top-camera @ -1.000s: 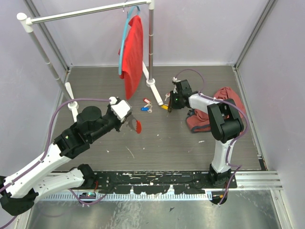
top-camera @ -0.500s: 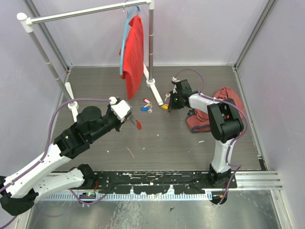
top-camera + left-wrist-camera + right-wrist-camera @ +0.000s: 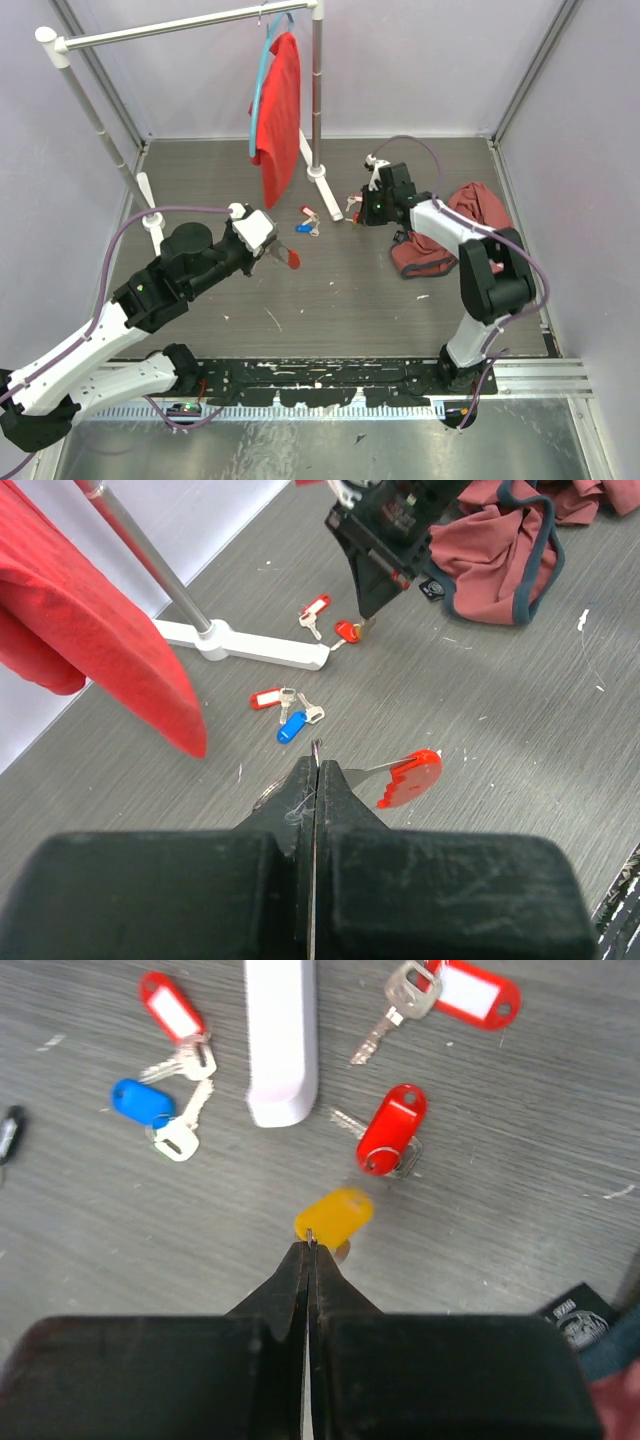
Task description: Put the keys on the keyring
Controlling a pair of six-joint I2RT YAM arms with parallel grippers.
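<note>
My left gripper (image 3: 316, 765) is shut on the keyring's thin metal loop, and its red plastic piece (image 3: 410, 777) sticks out to the right, above the floor. From above, this red piece (image 3: 290, 260) shows just past the left gripper (image 3: 278, 252). My right gripper (image 3: 310, 1250) is shut on the small ring of the yellow-tagged key (image 3: 335, 1215), which hangs blurred at the fingertips. Other keys lie on the floor: a red-tagged one (image 3: 172, 1005), a blue-tagged one (image 3: 142, 1102), and two more red-tagged ones (image 3: 392, 1128) (image 3: 472, 993).
The clothes rack's white foot (image 3: 280, 1040) lies between the keys, its pole (image 3: 318, 90) rising behind. A red shirt (image 3: 277, 110) hangs on a blue hanger. A maroon cloth heap (image 3: 460, 225) lies to the right of the right gripper (image 3: 366, 212).
The right gripper has shut on the yellow-tagged key's ring and drawn up and back from the floor. The keyring's red piece has swung a little in the left gripper.
</note>
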